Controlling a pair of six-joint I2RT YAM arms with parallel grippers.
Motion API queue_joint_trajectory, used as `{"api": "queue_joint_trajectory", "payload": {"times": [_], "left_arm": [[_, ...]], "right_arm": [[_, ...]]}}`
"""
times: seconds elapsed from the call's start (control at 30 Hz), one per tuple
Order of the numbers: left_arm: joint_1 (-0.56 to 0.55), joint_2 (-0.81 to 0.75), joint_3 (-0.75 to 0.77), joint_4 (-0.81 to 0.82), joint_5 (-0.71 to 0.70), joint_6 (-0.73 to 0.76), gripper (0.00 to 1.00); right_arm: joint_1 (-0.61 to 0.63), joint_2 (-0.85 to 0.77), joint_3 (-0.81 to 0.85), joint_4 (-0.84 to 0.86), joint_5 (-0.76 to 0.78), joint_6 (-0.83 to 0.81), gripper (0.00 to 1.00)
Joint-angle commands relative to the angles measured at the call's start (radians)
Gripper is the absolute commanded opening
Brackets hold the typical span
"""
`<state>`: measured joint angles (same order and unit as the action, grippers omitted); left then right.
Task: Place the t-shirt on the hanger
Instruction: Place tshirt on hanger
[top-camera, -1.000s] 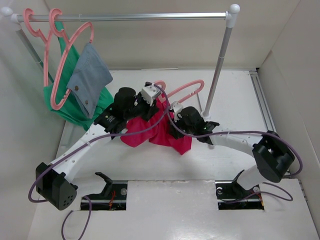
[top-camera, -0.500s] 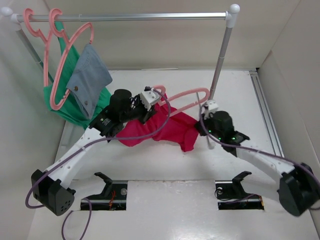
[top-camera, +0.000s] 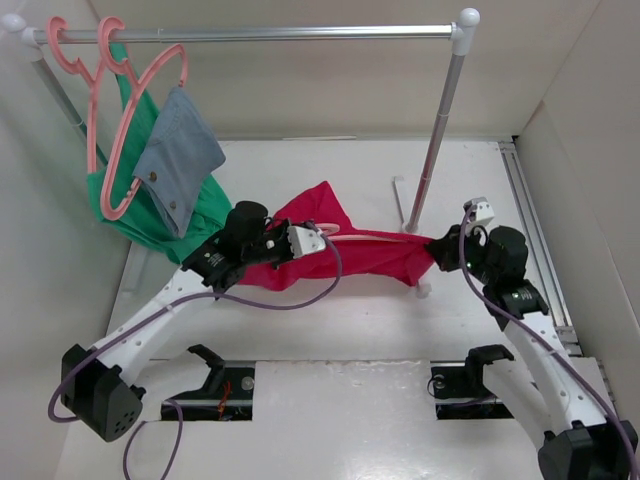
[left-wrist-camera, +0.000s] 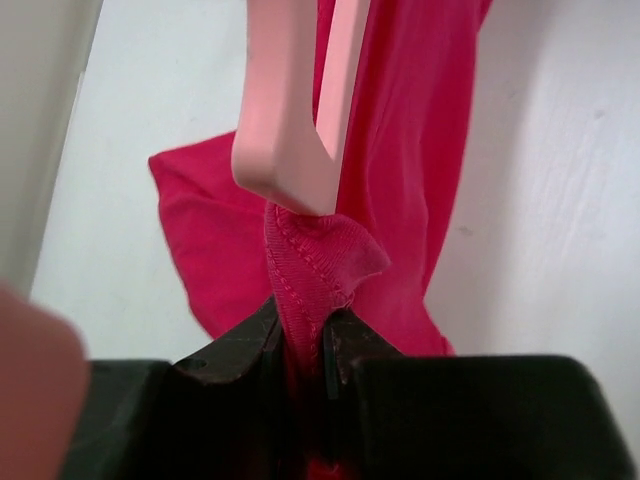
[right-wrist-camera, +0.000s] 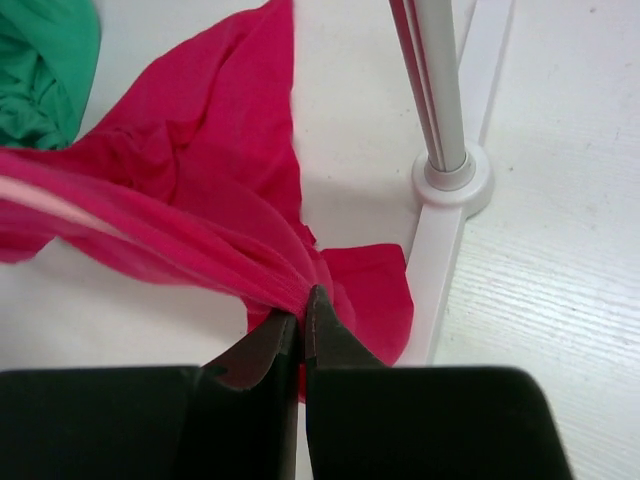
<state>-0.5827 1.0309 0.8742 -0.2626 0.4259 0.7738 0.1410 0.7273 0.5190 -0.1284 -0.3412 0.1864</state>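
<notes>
The crimson t-shirt (top-camera: 360, 255) is stretched taut between my two grippers above the white table. My left gripper (top-camera: 305, 240) is shut on its ribbed collar (left-wrist-camera: 310, 270). The pink hanger (left-wrist-camera: 295, 100) pokes out of the collar just past the fingertips; most of it is inside the shirt, a short pink part showing in the top view (top-camera: 325, 232). My right gripper (top-camera: 440, 252) is shut on a bunched fold of the t-shirt (right-wrist-camera: 250, 265) beside the rack post. A pink line of the hanger shows through the cloth (right-wrist-camera: 60, 215).
A clothes rack with a metal rail (top-camera: 260, 33) and a post (top-camera: 435, 150) on a white foot (right-wrist-camera: 455, 180) stands behind. Pink hangers with a green garment (top-camera: 150, 215) and a grey-blue cloth (top-camera: 180, 150) hang at the left end.
My right gripper has pulled far to the right and my left gripper has shifted slightly nearer, stretching the crumpled shirt out flat. The hanger, once lying exposed, is now mostly inside the shirt.
</notes>
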Motion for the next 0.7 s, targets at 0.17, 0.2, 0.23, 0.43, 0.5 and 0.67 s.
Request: {"api": "queue_joint_trajectory", "payload": {"times": [0.17, 0.2, 0.23, 0.43, 0.5, 0.67], "left_arm": [[0.026, 0.078, -0.034, 0.088, -0.392, 0.071, 0.0], [0.026, 0.092, -0.024, 0.098, -0.392, 0.071, 0.0], [0.026, 0.092, -0.024, 0.099, -0.392, 0.062, 0.0], [-0.021, -0.004, 0.055, 0.02, -0.02, 0.084, 0.0], [-0.043, -0.026, 0.08, 0.02, 0.092, 0.084, 0.0], [-0.068, 0.014, 0.138, -0.05, 0.212, 0.021, 0.0]], "right_arm": [[-0.06, -0.012, 0.206, -0.163, -0.19, -0.249, 0.0], [-0.06, -0.012, 0.225, -0.163, -0.223, -0.249, 0.0], [-0.06, -0.012, 0.225, -0.163, -0.248, -0.258, 0.0], [-0.06, 0.095, 0.266, -0.145, -0.335, -0.269, 0.08], [-0.06, 0.133, 0.289, -0.169, -0.335, -0.291, 0.35], [-0.04, 0.207, 0.471, -0.347, -0.303, -0.407, 0.67]]}}
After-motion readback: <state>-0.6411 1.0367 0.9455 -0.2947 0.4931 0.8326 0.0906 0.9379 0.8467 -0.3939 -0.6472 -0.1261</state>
